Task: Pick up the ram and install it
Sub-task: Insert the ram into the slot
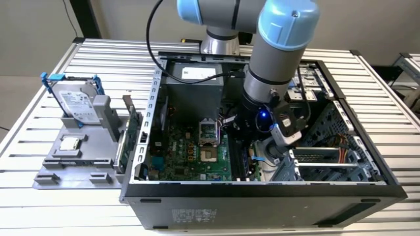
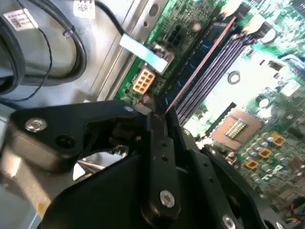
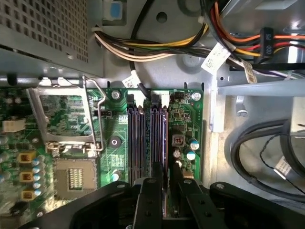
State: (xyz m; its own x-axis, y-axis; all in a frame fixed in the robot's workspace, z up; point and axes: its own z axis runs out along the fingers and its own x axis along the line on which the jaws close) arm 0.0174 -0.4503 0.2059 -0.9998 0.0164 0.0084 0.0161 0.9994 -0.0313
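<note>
Fingers (image 2: 162, 143) of my gripper (image 3: 166, 191) straddle the ram's thin edge without pinching it, and it stands lengthwise along the black slots (image 3: 143, 138) (it seems seated in one) on the motherboard (image 3: 186, 114) inside the case (image 1: 262, 189).

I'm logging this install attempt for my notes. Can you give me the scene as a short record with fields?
ram: edge-on, lying along the black memory slots
end effector: open around one end of the ram, inside the open computer case
seated in slot: cannot tell
processor socket: on the board beside the slots
outside the case: hard drive, on the exterior view's left
</note>
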